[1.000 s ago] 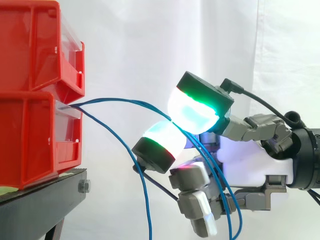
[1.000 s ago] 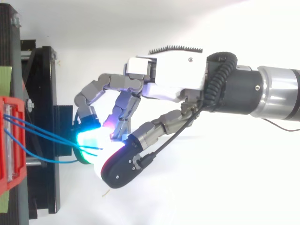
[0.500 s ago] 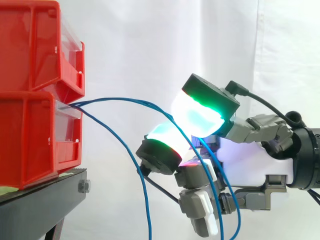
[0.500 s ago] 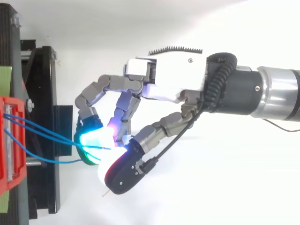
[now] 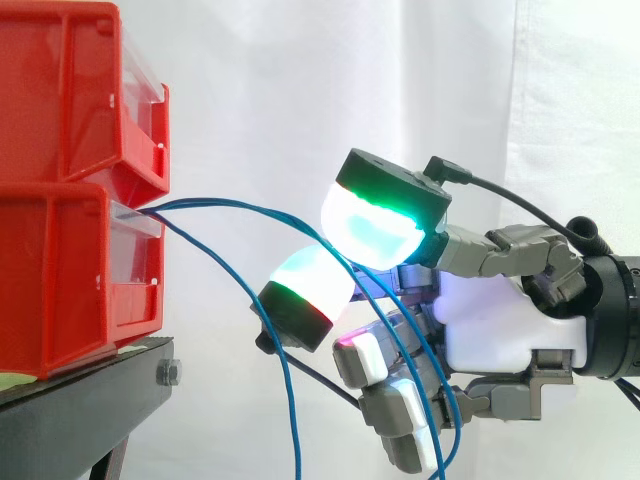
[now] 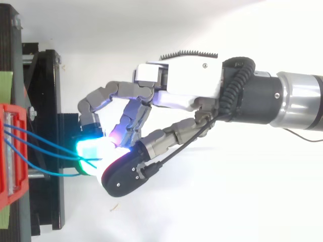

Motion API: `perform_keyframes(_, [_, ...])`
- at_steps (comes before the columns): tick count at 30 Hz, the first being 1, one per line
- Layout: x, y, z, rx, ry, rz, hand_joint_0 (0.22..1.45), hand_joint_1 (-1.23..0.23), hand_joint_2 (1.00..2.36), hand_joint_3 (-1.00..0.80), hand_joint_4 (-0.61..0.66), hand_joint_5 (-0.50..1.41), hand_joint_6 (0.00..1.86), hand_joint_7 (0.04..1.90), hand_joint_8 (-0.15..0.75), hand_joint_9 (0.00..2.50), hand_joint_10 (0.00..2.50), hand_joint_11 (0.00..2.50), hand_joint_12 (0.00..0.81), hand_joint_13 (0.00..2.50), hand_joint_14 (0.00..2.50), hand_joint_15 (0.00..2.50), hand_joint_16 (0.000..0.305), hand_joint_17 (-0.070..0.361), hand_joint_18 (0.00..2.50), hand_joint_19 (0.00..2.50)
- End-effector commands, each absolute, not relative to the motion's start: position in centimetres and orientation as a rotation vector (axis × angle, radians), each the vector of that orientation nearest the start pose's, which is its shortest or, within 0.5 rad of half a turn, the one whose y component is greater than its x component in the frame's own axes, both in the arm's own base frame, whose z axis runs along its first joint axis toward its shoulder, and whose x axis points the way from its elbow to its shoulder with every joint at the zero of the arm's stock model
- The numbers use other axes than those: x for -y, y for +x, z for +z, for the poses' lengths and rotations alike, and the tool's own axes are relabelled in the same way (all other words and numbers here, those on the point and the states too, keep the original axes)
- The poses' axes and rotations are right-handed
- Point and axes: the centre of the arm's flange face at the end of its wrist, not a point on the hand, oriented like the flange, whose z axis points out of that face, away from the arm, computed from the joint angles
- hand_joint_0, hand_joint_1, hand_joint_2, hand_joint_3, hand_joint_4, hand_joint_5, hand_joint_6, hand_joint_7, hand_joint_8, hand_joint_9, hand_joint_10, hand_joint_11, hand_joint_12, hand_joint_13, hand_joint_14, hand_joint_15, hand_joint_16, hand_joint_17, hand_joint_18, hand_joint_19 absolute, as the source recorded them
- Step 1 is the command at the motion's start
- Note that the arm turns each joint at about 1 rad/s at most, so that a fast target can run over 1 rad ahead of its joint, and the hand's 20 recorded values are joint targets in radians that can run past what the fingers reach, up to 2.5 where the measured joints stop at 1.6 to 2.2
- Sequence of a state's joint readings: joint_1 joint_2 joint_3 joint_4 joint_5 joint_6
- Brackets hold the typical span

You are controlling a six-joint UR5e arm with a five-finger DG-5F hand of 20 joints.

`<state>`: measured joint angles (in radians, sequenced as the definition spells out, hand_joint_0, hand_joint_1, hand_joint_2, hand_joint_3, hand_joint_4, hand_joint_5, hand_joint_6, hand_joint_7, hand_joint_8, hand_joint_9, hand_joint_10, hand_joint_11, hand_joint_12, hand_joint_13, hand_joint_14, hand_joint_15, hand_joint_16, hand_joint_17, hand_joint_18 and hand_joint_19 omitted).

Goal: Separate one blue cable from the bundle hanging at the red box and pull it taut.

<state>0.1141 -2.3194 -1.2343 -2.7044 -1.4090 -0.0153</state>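
White curtain, hand pinching cable (thin, blue)

Black stand, lower red bin on its top, upper red bin stacked above

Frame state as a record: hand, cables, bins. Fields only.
hand: fingers curled, glowing pads closed on cables
cables: blue, run from lower bin in a sagging arc to between the pads; not taut
loose cable: blue, drops from the lower bin, not between the pads
bins: red, stacked, on black stand
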Motion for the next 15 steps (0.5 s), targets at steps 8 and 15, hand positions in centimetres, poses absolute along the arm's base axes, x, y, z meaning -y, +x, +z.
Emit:
perform_keyframes(8, [6.23,76.14,21.93,-1.163,1.204,1.178,0.71,-0.93,1.0,-0.46,0.16,-0.2,0.88,0.95,0.345,0.92,0.02,0.87,0.385,1.06,0.02,0.68,0.046,0.103,1.03,0.72])
perform_keyframes(15, [6.23,76.14,21.93,-1.163,1.204,1.178,0.6,-0.76,1.0,-0.5,0.14,-0.14,0.87,1.05,0.355,1.04,0.02,0.88,0.376,1.09,0.02,0.69,0.044,0.099,1.04,0.75])
